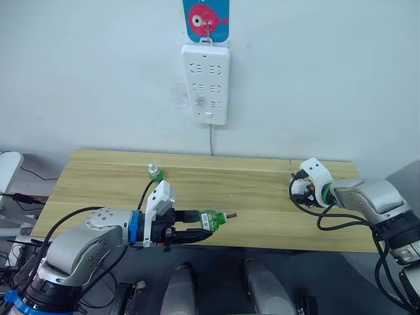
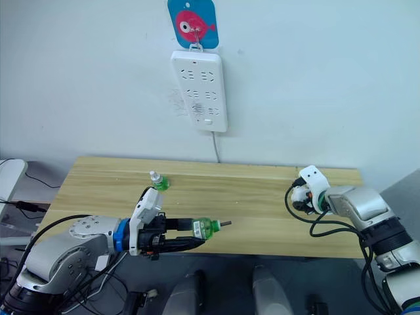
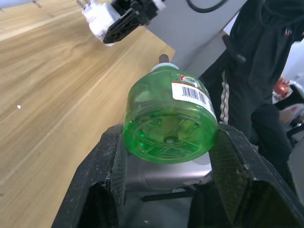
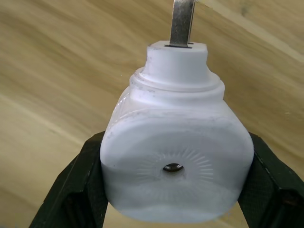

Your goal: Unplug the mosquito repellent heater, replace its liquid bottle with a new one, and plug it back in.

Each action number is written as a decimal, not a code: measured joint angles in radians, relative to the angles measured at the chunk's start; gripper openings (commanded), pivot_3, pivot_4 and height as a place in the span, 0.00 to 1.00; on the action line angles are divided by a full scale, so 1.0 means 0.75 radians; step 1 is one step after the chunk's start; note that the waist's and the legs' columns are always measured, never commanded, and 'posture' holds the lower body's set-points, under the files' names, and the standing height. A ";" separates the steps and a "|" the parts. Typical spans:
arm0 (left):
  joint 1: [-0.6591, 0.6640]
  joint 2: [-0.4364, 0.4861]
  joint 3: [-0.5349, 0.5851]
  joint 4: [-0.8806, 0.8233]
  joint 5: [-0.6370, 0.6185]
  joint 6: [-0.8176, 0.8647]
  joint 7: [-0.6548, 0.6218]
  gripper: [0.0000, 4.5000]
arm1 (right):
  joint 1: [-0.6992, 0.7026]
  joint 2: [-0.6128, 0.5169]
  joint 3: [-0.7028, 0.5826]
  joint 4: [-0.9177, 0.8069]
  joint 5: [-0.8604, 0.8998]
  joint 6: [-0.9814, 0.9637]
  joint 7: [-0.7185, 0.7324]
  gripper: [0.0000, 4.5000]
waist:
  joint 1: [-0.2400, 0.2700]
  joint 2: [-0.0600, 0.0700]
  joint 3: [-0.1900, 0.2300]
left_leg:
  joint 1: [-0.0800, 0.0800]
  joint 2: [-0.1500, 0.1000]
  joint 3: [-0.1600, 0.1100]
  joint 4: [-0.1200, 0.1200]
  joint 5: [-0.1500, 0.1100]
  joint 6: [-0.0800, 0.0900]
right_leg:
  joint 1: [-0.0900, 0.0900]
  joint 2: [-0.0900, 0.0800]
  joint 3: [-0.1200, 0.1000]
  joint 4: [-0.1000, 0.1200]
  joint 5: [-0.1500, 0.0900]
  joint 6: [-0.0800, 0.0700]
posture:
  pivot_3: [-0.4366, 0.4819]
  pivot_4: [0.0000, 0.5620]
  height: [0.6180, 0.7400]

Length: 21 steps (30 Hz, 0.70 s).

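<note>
My left gripper (image 1: 200,227) is shut on the liquid bottle (image 1: 211,219), a clear-green bottle lying sideways with its thin dark wick stem pointing right, just above the table's front edge. In the left wrist view the bottle's base (image 3: 168,128) sits between the two black fingers. My right gripper (image 1: 303,191) hovers over the table's right end, shut on the white mosquito repellent heater (image 4: 175,156); its round vent hole faces the wrist camera and a metal prong points toward the wood. The new one (image 1: 155,173), green with a pale stubby top, stands upright at the table's back left.
A long white power strip (image 1: 206,82) hangs on the wall above the table's back edge, under a blue and pink fish hook (image 1: 206,20), its cord running down behind. The wooden table (image 1: 262,197) has bare room between the two grippers.
</note>
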<state>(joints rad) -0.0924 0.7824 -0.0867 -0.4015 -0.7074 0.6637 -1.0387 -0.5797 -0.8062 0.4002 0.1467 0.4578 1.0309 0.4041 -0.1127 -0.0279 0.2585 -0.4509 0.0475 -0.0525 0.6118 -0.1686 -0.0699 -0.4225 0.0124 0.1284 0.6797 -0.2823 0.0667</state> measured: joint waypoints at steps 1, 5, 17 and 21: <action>0.000 -0.002 -0.011 0.000 0.011 -0.011 -0.002 0.48 | -0.001 -0.001 0.014 0.026 -0.034 -0.001 0.031 0.68 | 0.000 0.000 0.000 | 0.000 0.000 0.000 0.000 0.000 0.000 | 0.000 0.000 0.000 0.000 0.000 0.000 | 0.32 0.45 0.97; 0.000 -0.022 -0.036 0.000 0.043 -0.036 -0.004 0.48 | 0.000 -0.009 0.028 0.050 -0.140 -0.003 0.131 0.68 | -0.001 0.000 0.000 | 0.001 0.000 0.000 0.000 0.000 0.000 | 0.001 0.000 0.000 0.001 0.000 0.000 | 0.32 0.44 0.97; -0.008 -0.033 -0.038 0.004 0.073 -0.062 -0.028 0.48 | 0.001 0.059 -0.032 0.100 -0.269 0.038 0.217 1.00 | -0.003 0.000 0.000 | 0.001 0.000 -0.001 0.001 0.000 0.000 | 0.001 0.000 -0.001 0.001 0.000 0.001 | 0.30 0.44 0.97; -0.041 -0.033 -0.038 0.021 0.089 -0.078 -0.045 0.48 | 0.026 0.049 -0.105 0.006 -0.267 0.093 0.220 1.00 | -0.003 0.000 0.000 | 0.001 0.000 -0.001 0.001 0.000 0.000 | 0.001 0.000 -0.001 0.002 0.000 0.001 | 0.30 0.44 0.97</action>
<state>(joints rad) -0.1235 0.7575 -0.1149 -0.3857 -0.6410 0.6055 -1.0724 -0.5606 -0.7698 0.3211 0.1508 0.2573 1.1005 0.5694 -0.1148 -0.0278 0.2586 -0.4500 0.0475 -0.0533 0.6123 -0.1685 -0.0699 -0.4214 0.0126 0.1277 0.6811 -0.2821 0.0671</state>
